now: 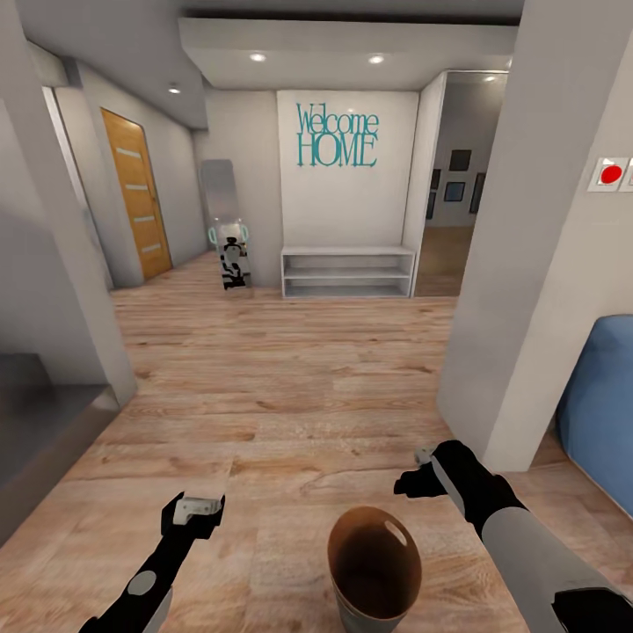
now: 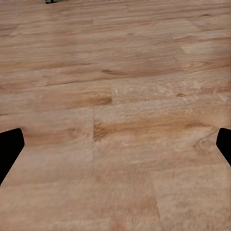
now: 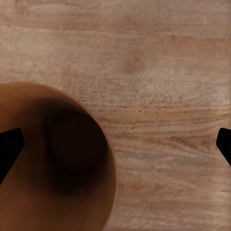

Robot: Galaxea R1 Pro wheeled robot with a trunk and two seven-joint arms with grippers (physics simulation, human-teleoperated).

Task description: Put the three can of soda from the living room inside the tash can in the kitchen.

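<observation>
Brown-lined and grey outside, the round tapered trash can (image 1: 374,563) stands nearest, on the plank floor (image 1: 290,387) between the two arms; its interior looks dark and shows no readable contents. Left gripper (image 1: 199,507) hangs over bare wood-grain boards, fingers (image 2: 9,151) spread wide. Right gripper (image 1: 420,470) hovers just beyond the bin's rim (image 3: 103,144), fingers likewise wide apart. Farther off, smooth white pillars frame a hall with a low white shelf unit (image 1: 348,272), an orange panelled door (image 1: 136,193), and teal wall lettering (image 1: 338,136) reading "Welcome HOME".
</observation>
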